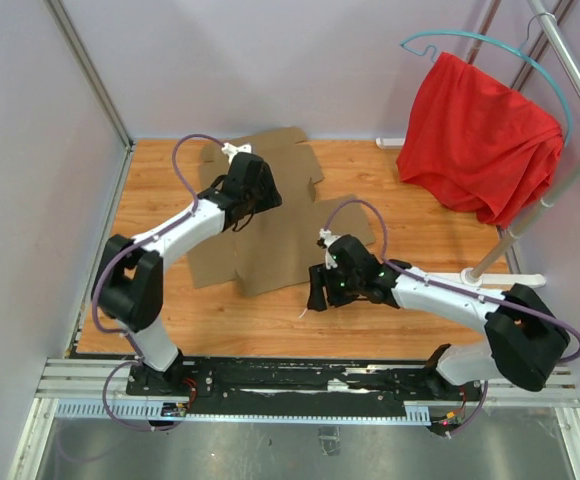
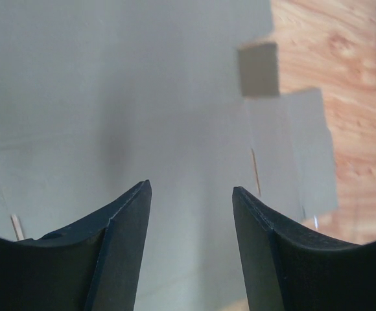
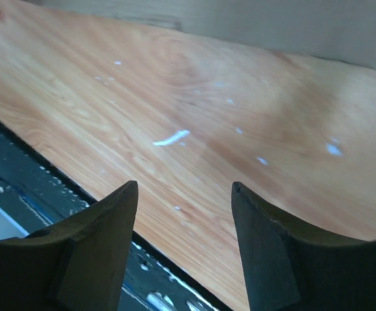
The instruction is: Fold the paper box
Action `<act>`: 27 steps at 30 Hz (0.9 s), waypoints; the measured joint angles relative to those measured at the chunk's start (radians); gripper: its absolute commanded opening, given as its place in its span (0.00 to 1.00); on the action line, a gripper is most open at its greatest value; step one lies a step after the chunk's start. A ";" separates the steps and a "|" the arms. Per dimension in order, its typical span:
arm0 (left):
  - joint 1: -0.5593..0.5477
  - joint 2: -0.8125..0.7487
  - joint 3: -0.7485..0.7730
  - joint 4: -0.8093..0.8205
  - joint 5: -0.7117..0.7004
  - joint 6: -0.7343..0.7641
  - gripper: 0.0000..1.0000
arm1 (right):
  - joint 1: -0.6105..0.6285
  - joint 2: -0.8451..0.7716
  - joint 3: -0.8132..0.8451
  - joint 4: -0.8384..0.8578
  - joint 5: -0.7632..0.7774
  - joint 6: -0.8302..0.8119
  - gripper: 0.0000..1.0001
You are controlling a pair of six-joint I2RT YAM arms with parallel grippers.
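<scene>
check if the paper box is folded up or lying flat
Flat, not folded: the paper box lies spread as one sheet on the table, flaps out, no walls raised.

Overhead, left wrist: shared paper box point(image 1: 270, 255)

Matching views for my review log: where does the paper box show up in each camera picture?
Top external: the paper box lies flat and unfolded near the centre of the picture.
Left wrist: the paper box fills most of the picture, with its flaps at the right.
Right wrist: the paper box is only a strip along the top edge.
Shared landmark: the wooden tabletop, which borders the sheet in all three views.
</scene>
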 measured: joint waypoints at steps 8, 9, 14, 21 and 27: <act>0.093 0.286 0.249 -0.011 -0.016 0.036 0.58 | 0.067 0.169 0.066 0.190 -0.053 0.024 0.56; 0.093 0.308 0.269 -0.011 -0.020 0.043 0.58 | 0.067 0.207 0.106 0.198 -0.054 0.023 0.56; 0.113 0.381 0.307 -0.011 -0.018 0.066 0.57 | 0.067 0.399 0.352 0.226 -0.049 -0.006 0.52; 0.167 0.433 0.313 -0.002 -0.003 0.078 0.57 | 0.059 0.609 0.534 0.222 -0.057 -0.014 0.50; 0.167 0.454 0.263 0.043 0.017 0.077 0.57 | 0.040 0.674 0.552 0.202 -0.090 -0.007 0.49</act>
